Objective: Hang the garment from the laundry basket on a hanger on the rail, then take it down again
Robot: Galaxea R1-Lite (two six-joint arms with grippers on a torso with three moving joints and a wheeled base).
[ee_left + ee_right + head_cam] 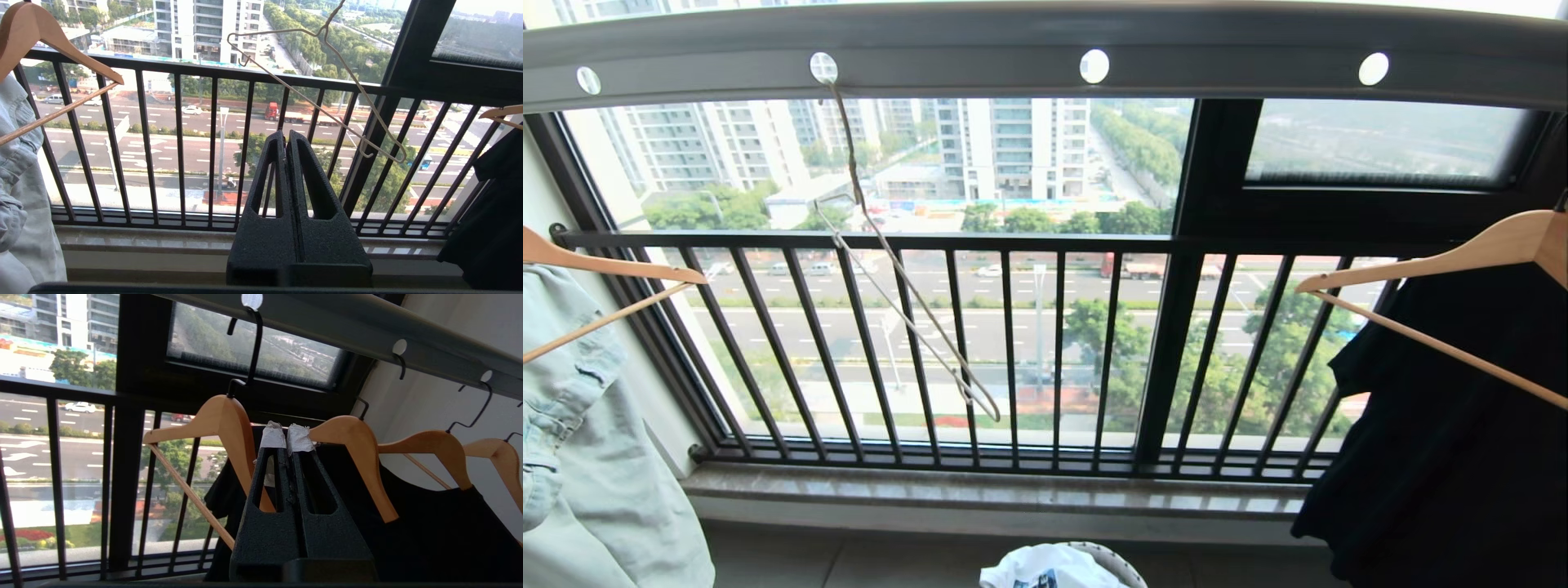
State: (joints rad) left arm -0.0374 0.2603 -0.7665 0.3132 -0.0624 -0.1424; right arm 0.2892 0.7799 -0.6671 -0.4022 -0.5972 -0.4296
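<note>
- Left gripper [286, 136]: black, grainy-textured, triangular cut-out fingers pressing together, gripping nothing.
- Right gripper [287, 437]: matching build, tips wearing white tape, likewise pressing together empty.
- Garment [1045, 567]: white cloth showing a dark print, illegible, lying in the laundry basket [1123, 565], with neither gripper showing near it.
- Hanger [327, 98]: thin cream wire, twisted neck, hanging tilted beyond the left gripper.
- Rail [1225, 57]: grey metal, round holes, running overhead.
</note>
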